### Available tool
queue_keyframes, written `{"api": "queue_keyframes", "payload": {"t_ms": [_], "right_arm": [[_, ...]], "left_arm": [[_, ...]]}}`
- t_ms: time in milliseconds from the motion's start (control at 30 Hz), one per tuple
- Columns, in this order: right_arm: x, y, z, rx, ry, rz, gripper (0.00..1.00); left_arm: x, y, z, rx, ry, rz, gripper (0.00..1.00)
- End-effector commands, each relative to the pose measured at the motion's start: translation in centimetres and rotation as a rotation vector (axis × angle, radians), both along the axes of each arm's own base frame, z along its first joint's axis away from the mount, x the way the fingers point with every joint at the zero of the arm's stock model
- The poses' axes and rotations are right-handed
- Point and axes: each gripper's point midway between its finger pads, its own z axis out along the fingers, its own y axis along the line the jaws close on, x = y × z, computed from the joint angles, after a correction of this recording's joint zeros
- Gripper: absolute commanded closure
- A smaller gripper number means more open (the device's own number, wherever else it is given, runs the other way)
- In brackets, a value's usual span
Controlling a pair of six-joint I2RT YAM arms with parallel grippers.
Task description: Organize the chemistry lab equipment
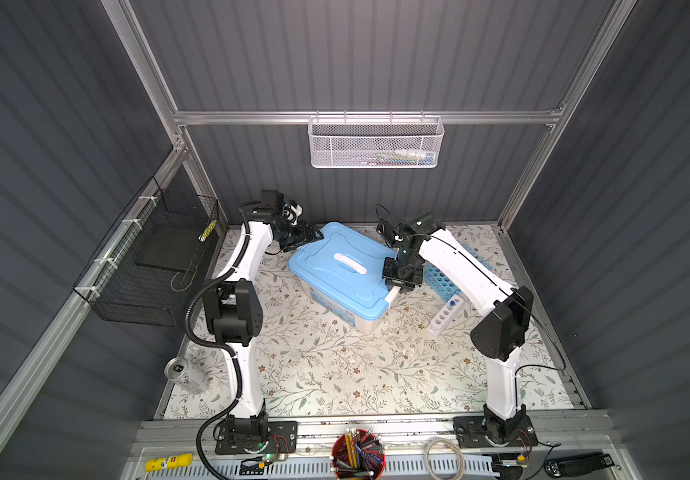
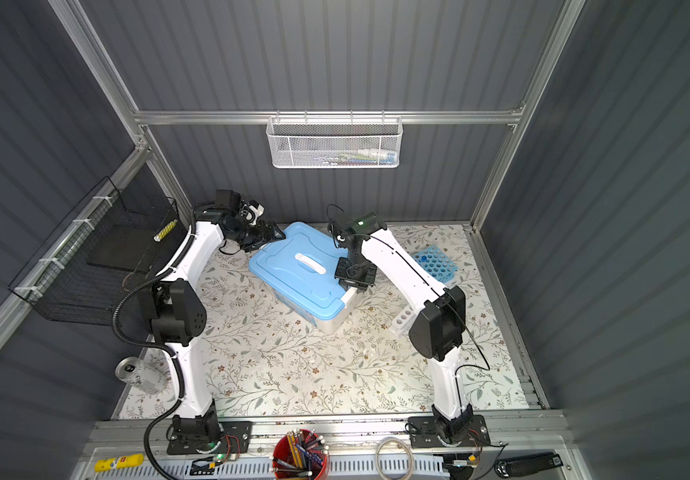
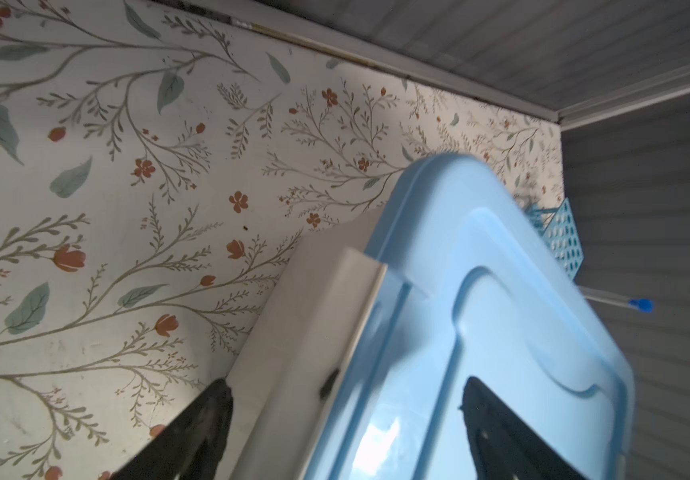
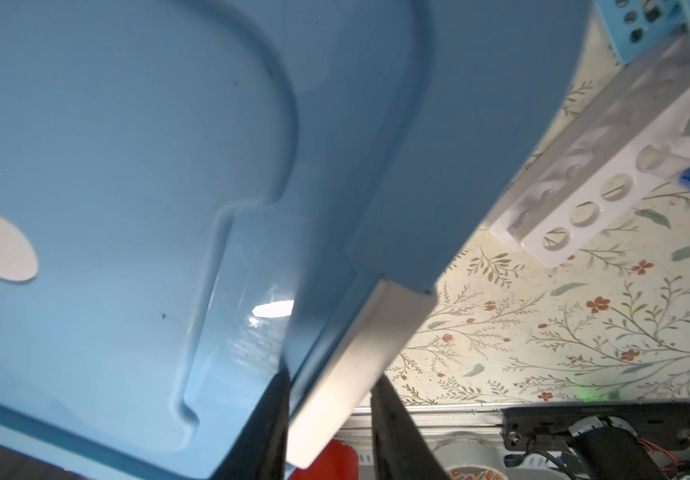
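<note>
- A blue-capped test tube [image 1: 452,304] stands upright, cap up, in a white rack [image 1: 438,323] just right of the blue-lidded box [image 1: 343,266], outside both sets of jaws.
- The rack's long axis runs from near-left to far-right.
- The right gripper [image 4: 330,378], the closer one to the tube, has its jaws narrowly apart on either side of the box's right latch [image 4: 359,345].
- The left gripper [image 3: 347,386], jaws wide apart, straddles the left latch [image 3: 314,316] at the box's far-left end.
</note>
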Motion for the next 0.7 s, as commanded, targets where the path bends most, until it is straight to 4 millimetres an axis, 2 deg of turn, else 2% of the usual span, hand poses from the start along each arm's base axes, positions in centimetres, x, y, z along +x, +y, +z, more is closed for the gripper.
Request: {"api": "queue_keyframes", "payload": {"t_ms": [0,133,233,400,567,667], "right_arm": [[0.3,1.5,-2.8,0.014,0.04,0.031,0.67],[0.3,1.4,-2.7,0.015,0.038,0.03,0.67],[0.6,1.4,-2.6,0.024,0.034,0.024,0.67],[0.8,1.6,-2.5,0.03,0.03,0.026,0.68],[0.8,1.2,-2.4,0.023,0.026,0.026,0.68],[1.0,1.2,-2.4,0.027,0.02,0.024,0.68]], "left_arm": [[1.5,-0.8,1.2,-0.089,-0.026,-0.008,0.12],[1.5,-1.0,1.4,-0.088,-0.034,-0.028,0.17],[0.6,-1.0,1.3,-0.08,-0.028,-0.048,0.15],[-1.3,0.1,-1.2,-0.004,0.046,-0.038,0.14],[-2.3,2.0,-2.1,0.069,0.099,-0.002,0.14],[-2.8,2.3,-1.9,0.073,0.106,-0.013,0.17]]}}
